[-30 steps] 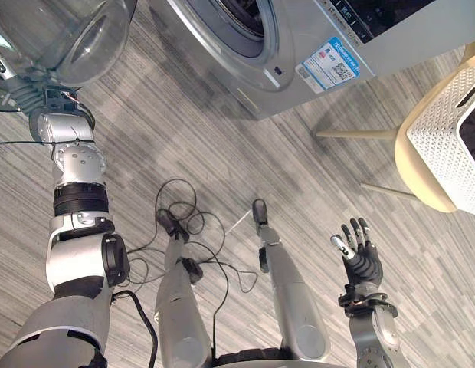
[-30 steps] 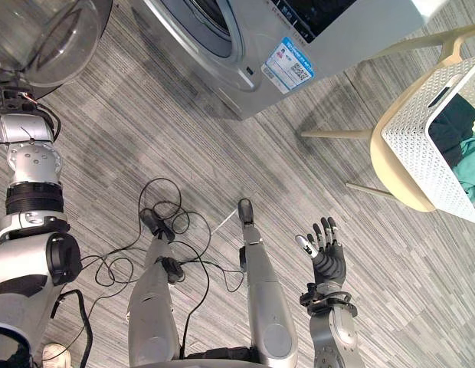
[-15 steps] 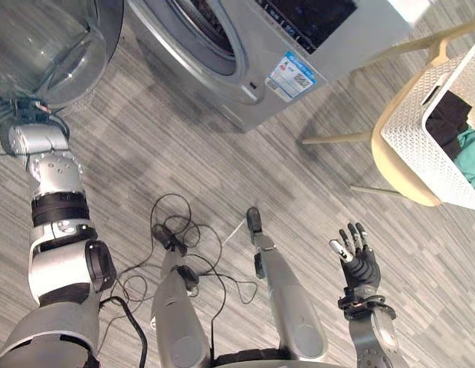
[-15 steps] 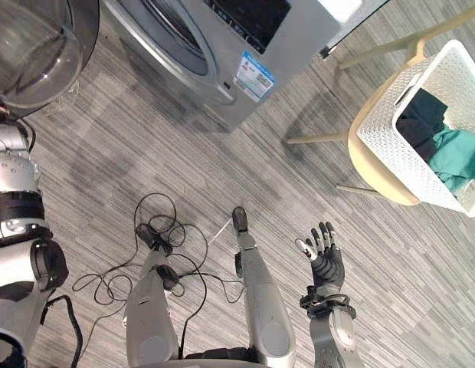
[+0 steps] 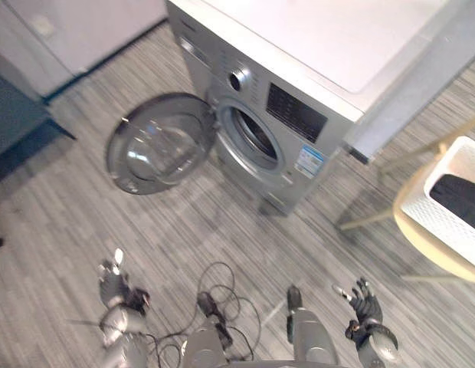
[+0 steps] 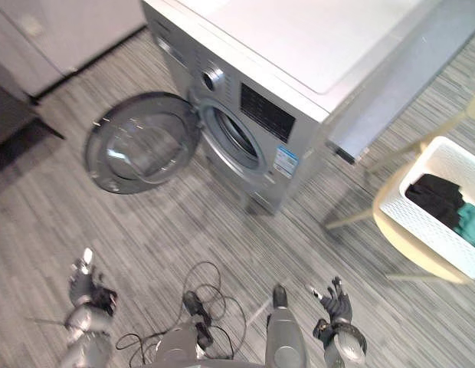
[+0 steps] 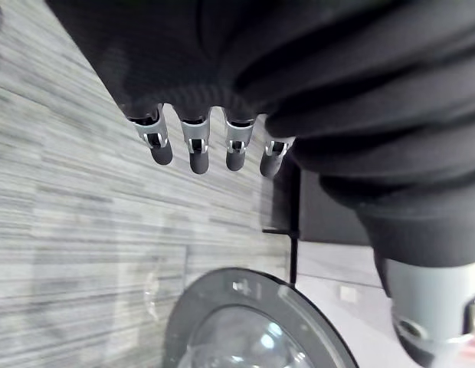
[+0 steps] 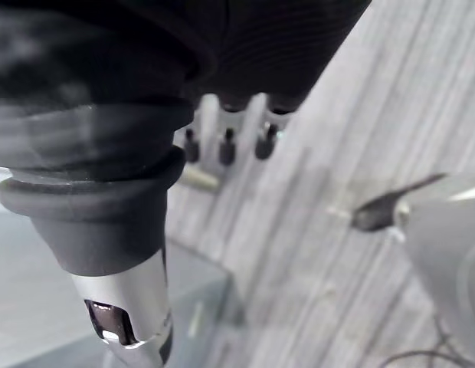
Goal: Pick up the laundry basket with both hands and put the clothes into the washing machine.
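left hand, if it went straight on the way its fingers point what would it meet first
Probably the washing machine's open door. The left hand points toward it over bare floor, though the depth is unclear.

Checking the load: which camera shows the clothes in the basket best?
Right eye view: the white basket holds dark and teal clothes. The left eye view cuts the basket off, keeping the dark clothes; wrist views face the floor.

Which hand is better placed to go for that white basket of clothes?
Probably the right hand: it hangs open on the side of the white perforated plastic laundry basket, which sits on a beige chair. The left hand is open too, across by the washer's open round door.
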Motion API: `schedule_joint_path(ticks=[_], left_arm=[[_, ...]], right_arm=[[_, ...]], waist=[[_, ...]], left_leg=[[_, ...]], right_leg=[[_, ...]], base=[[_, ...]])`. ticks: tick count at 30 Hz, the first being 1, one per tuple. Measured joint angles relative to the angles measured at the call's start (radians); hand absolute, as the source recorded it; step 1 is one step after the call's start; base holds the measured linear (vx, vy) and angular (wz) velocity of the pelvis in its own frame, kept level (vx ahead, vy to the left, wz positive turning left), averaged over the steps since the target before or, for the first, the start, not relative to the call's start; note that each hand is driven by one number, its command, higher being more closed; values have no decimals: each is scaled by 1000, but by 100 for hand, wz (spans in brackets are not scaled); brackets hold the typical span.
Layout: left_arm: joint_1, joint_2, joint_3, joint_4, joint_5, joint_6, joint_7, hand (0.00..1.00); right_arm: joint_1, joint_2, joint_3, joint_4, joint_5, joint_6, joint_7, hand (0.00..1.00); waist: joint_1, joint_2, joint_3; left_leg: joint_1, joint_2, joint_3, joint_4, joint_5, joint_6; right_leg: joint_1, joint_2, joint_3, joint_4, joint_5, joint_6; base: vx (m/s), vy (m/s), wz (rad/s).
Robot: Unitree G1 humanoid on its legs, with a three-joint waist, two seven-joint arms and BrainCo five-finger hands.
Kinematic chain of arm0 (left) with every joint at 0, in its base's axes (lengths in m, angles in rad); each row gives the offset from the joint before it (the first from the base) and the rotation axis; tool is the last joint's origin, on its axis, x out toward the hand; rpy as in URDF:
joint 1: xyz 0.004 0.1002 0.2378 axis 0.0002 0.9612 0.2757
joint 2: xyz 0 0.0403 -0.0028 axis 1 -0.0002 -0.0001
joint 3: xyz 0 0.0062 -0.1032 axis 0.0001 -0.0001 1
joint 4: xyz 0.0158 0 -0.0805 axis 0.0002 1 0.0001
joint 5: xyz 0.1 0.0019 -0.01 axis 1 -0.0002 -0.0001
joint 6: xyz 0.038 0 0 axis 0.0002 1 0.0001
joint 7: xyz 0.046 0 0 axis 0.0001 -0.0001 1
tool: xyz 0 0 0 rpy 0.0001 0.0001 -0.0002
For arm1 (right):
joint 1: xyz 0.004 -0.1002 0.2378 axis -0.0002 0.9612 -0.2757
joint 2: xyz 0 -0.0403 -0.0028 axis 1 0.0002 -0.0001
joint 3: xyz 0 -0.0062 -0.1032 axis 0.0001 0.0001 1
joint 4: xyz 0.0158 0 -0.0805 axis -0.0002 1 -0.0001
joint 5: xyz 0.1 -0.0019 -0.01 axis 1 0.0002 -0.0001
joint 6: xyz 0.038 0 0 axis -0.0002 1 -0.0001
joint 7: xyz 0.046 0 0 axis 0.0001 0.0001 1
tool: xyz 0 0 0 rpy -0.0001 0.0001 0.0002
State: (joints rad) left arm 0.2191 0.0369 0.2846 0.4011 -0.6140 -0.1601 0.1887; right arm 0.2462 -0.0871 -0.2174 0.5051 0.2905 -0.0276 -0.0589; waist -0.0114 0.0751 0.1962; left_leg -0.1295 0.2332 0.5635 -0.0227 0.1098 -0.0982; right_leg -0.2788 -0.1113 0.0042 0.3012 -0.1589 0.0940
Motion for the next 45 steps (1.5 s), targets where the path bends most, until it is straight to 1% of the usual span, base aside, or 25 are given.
schedule_joint_path(ticks=[3,6,7,11,17,20,21,22,23,24,26,28,29,31,32,33,34,35,36,37,40,41,42,44,45], left_arm=[[26,-61,2,194,0,26,-51,0],[24,-102,64,420,73,80,-81,0],[17,-107,131,488,81,98,-81,0],[-5,-127,316,578,79,115,-71,0],[-57,-136,354,594,184,154,-52,0],[-102,-140,356,622,195,155,-48,0],[-120,-138,355,620,195,153,-41,0],[-142,-134,356,619,195,150,-32,0],[-148,-134,354,619,195,148,-32,0],[-150,-129,342,614,194,139,-31,0],[-174,-128,260,573,183,122,-34,0],[-206,-127,198,557,148,107,-34,0],[-212,-118,161,563,127,106,-35,0],[-217,-98,143,581,126,107,-36,0],[-220,-105,136,616,126,118,-37,0],[-216,-105,134,624,127,120,-37,0],[-200,-103,129,629,129,121,-37,0],[-192,-83,126,638,132,121,-36,0],[-194,-73,127,656,133,124,-36,0],[-189,-65,141,667,136,131,-36,0],[-188,-48,198,667,136,127,-35,0],[-182,-31,224,665,137,125,-34,0],[-173,-19,228,665,137,124,-33,0],[-158,-13,220,668,135,125,-34,0],[-151,-26,219,670,121,124,-34,0]], right_arm=[[-27,7,-22,140,-60,15,2,0],[-65,42,-102,258,-81,25,-11,0],[-71,58,-130,283,-88,34,-23,0],[-75,89,-205,326,-86,37,-47,0],[-84,104,-285,368,-76,38,-48,0],[-95,130,-276,370,-55,37,-50,0],[-98,140,-267,352,-54,37,-54,0],[-100,145,-232,323,-54,37,-55,0],[-107,148,-224,311,-55,36,-55,0],[-129,146,-221,304,-56,34,-61,0],[-96,140,-216,315,-66,38,-76,0],[-83,134,-218,339,-83,38,-77,0],[-84,127,-218,383,-101,39,-80,0],[-94,116,-220,429,-99,41,-83,0],[-124,84,-223,466,-96,51,-94,0],[-135,72,-228,473,-94,56,-94,0],[-157,62,-238,489,-79,56,-93,0],[-182,65,-240,500,-56,55,-90,0],[-189,70,-240,509,-54,57,-89,0],[-191,81,-236,507,-55,58,-89,0],[-195,90,-224,488,-57,56,-89,0],[-195,82,-201,474,-63,53,-91,0],[-195,68,-174,453,-70,51,-92,0],[-201,50,-157,438,-81,43,-93,0],[-200,34,-156,431,-98,41,-93,0]], waist=[[3,5,-54],[6,-13,-94],[12,-23,-112],[25,-42,-142],[21,-41,-148],[0,-42,-144],[-12,-45,-146],[-15,-50,-143],[-7,-53,-140],[13,-37,-130],[-6,-77,-126],[-11,-83,-122],[-32,-92,-118],[-32,-118,-112],[-31,-85,-95],[-25,-69,-93],[-13,-48,-96],[-9,-58,-85],[-9,-69,-76],[-8,-54,-83],[-2,-66,-70],[1,-57,-59],[4,-63,-46],[12,-57,-39],[27,-48,-32]], left_leg=[[22,-26,-51,-12,1,1],[63,-41,-74,-23,1,1],[83,-44,-79,-34,1,0],[141,-49,-88,-51,2,-1],[188,-53,-43,-70,3,-8],[191,-28,35,-68,-6,-18],[167,-6,87,-40,-36,-40],[128,17,103,27,-100,-41],[122,29,118,43,-117,-23],[155,81,242,53,-112,-5],[199,105,341,108,-128,-21],[207,158,374,175,-142,-33],[233,163,380,178,-130,-51],[261,143,366,174,-120,-65],[257,129,287,141,-123,-75],[261,119,272,121,-123,-74],[260,110,267,66,-114,-51],[267,100,263,57,-111,-64],[268,117,260,60,-108,-67],[258,145,252,77,-98,-60],[199,290,227,316,-99,-47],[183,351,180,455,-97,28],[141,378,54,611,-87,89],[61,313,-106,793,-177,66],[7,239,-176,878,-227,49]], right_leg=[[53,-32,-52,-2,-16,10],[119,-50,-87,-28,-21,17],[142,-50,-90,-39,-21,17],[206,-51,-98,-63,-21,17],[221,-45,-63,-71,-12,19],[174,-6,8,-104,58,8],[118,22,39,-120,118,4],[45,59,32,-139,212,-5],[28,90,16,-183,297,-24],[24,109,-101,-225,334,-50],[48,27,-329,-59,162,-97],[44,-12,-347,8,117,-95],[50,-77,-364,53,71,-87],[63,-88,-370,65,5,-59],[78,-50,-364,34,-8,-58],[83,-34,-368,8,-16,-44],[83,-29,-422,-1,-24,-30],[66,-36,-449,31,3,-66],[66,-21,-453,33,-4,-73],[79,7,-461,8,-4,-79],[128,81,-471,-52,-4,-115],[167,111,-443,-68,-3,-139],[207,128,-401,-85,-10,-154],[229,128,-343,-99,-15,-166],[244,127,-294,-116,-14,-168]], base=[[46,31,61],[65,29,33],[91,19,10],[68,2,0],[25,5,-21],[-7,14,-89],[-51,22,-214],[-46,16,-249],[-70,-42,-330],[-52,-95,-291],[-47,-161,-200],[-35,-264,-81],[-46,-296,-42],[-81,-267,-23],[-94,-203,-33],[-53,-89,-56],[-19,-10,-62],[-13,-29,-50],[9,-134,-16],[76,-219,5],[123,-266,-12],[116,-219,-78],[140,-190,-105],[128,-39,-101],[185,60,-110]])
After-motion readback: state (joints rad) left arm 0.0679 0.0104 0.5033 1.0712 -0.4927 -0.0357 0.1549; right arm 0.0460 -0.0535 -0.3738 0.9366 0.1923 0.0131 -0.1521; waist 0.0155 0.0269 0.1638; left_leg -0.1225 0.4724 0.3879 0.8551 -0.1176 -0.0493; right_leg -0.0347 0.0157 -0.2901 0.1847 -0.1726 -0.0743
